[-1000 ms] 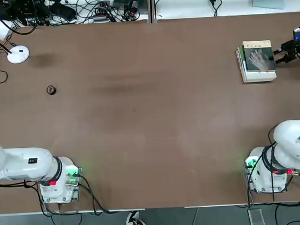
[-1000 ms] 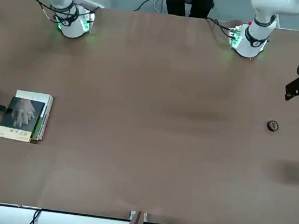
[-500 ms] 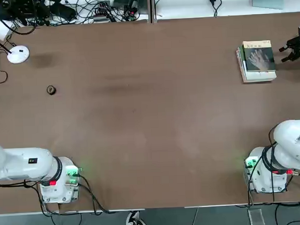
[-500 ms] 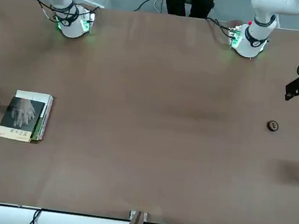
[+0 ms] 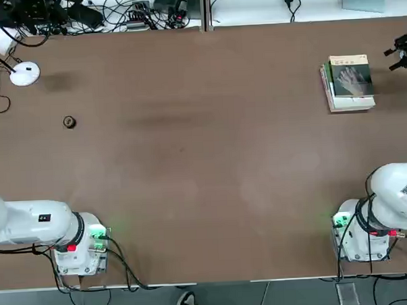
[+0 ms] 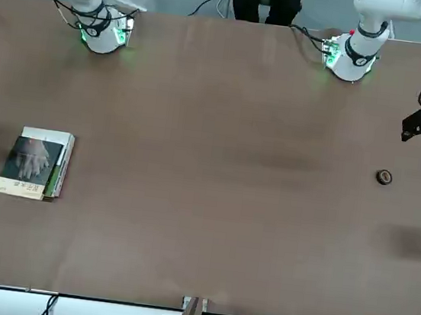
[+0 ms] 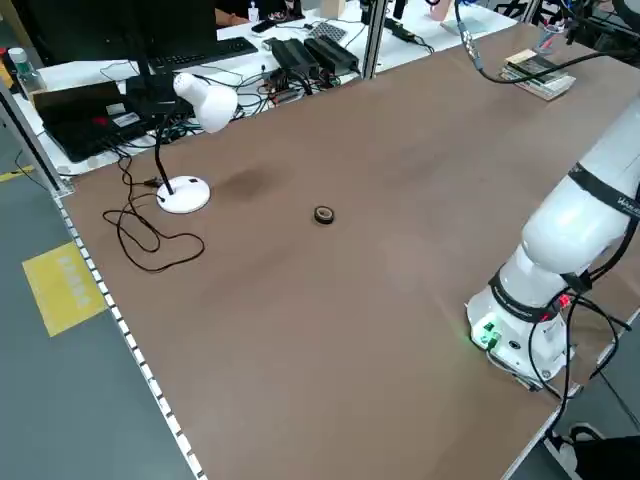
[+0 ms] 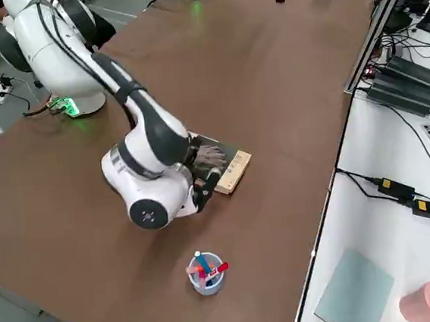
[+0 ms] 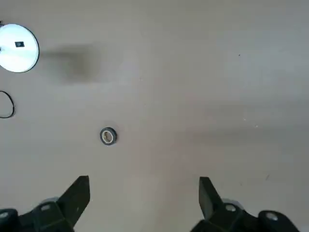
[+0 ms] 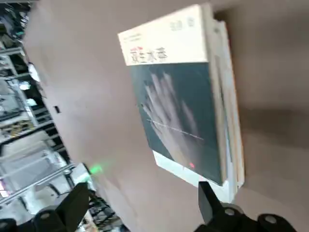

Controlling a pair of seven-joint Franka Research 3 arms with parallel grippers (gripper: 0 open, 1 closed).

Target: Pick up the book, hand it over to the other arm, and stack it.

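Right gripper [image 5: 403, 51], released, hangs over the desk beside the book [image 5: 353, 79], which lies flat atop a thicker green-and-white book [image 5: 348, 101], apparently already stacked. Left gripper [image 9: 144, 205], also spread open, is parked above a small tape roll [image 9: 107, 136]. Overhead, the right gripper is partly cut off.
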